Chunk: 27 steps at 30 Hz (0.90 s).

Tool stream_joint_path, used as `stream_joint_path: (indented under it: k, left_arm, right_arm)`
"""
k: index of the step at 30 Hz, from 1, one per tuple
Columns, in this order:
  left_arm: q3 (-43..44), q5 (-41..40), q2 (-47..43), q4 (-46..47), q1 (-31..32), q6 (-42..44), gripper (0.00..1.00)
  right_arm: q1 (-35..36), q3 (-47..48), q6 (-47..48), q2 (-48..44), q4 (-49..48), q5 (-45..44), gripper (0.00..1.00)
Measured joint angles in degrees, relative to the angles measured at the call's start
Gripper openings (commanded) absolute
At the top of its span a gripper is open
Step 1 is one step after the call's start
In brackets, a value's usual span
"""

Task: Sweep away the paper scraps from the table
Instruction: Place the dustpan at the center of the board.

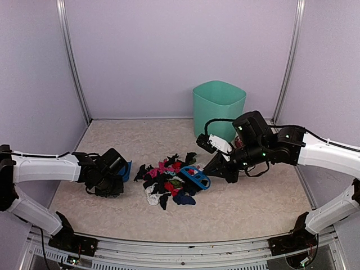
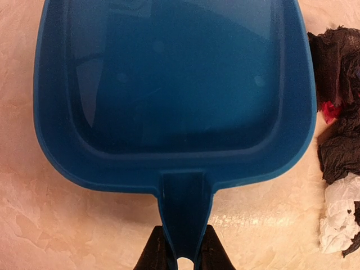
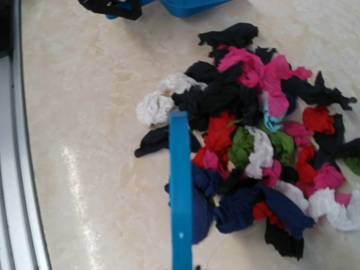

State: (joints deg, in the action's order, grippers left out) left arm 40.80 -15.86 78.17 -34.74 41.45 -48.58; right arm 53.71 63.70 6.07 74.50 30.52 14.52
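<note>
The paper scraps (image 1: 167,181) lie in one loose heap of black, pink, red, white, green and dark blue bits on the beige table (image 1: 242,208). My left gripper (image 1: 115,172) is shut on the handle of a blue dustpan (image 1: 125,170), which is held tilted just left of the heap. In the left wrist view the dustpan (image 2: 174,84) is empty, its handle pinched in my left gripper (image 2: 184,250), with scraps (image 2: 340,112) at its right side. My right gripper (image 1: 217,166) is shut on a blue brush (image 1: 195,178) held in the air above the heap's right edge. The right wrist view shows the brush (image 3: 180,185) over the scraps (image 3: 253,140).
A green bin (image 1: 218,109) stands at the back, behind my right arm. The metal front rim (image 1: 185,247) runs along the near edge, and walls close in the back and both sides. In the right wrist view the dustpan (image 3: 191,5) lies beyond the heap.
</note>
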Motion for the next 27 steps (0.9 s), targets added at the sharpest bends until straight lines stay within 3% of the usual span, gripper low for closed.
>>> stream_joint_path:
  k: [9,12,17,27]
  left_arm:
    - [0.4,0.1,2.8,2.1,-1.3,2.4,0.01]
    - [0.4,0.5,3.0,3.2,-1.9,3.2,0.07]
    - [0.4,1.4,3.0,5.3,-2.8,4.4,0.3]
    - [0.0,3.6,2.6,8.7,-4.4,5.4,0.54]
  right_arm:
    - [-0.4,-3.3,-2.1,-0.7,-1.4,-1.7,0.0]
    - [-0.4,-3.7,-2.6,-0.7,-1.8,-2.0,0.0]
    - [-0.4,-4.5,-3.0,-0.7,-2.3,-2.8,0.0]
    - [-0.4,-5.1,-3.9,-0.7,-3.3,-3.3,0.0]
